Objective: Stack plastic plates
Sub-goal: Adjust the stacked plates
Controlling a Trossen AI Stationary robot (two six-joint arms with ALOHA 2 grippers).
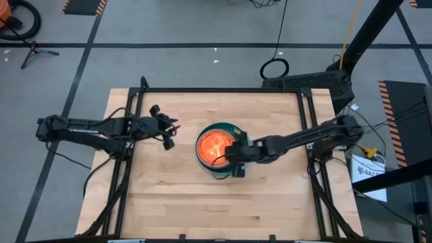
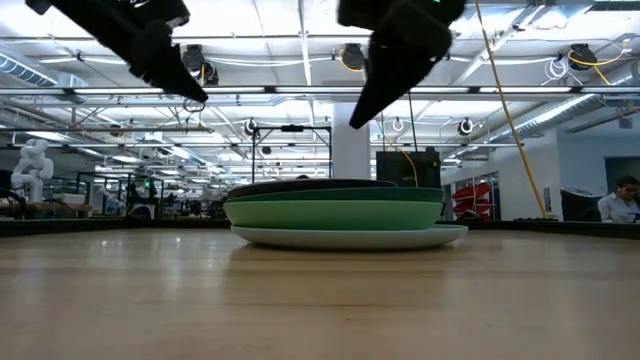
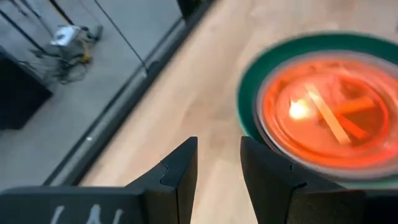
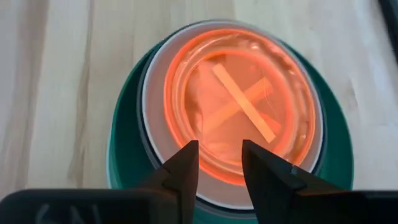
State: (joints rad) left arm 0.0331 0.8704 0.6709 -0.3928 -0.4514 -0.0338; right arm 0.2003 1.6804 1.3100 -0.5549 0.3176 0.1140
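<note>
Mid-table on the wooden table (image 1: 169, 196) sits the stack of plates (image 1: 217, 149), orange divided plate (image 4: 242, 102) apparently topmost, right gripper (image 4: 219, 163) parted and empty above it, left gripper (image 1: 167, 127) aside, parted, empty.

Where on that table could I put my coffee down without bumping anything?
The near strip of the wooden table, between the plate stack and the front rail, is bare, as is the far strip by the back rail. The middle is crowded: the open right gripper hangs over the stack, and the open left gripper hovers beside it.
</note>
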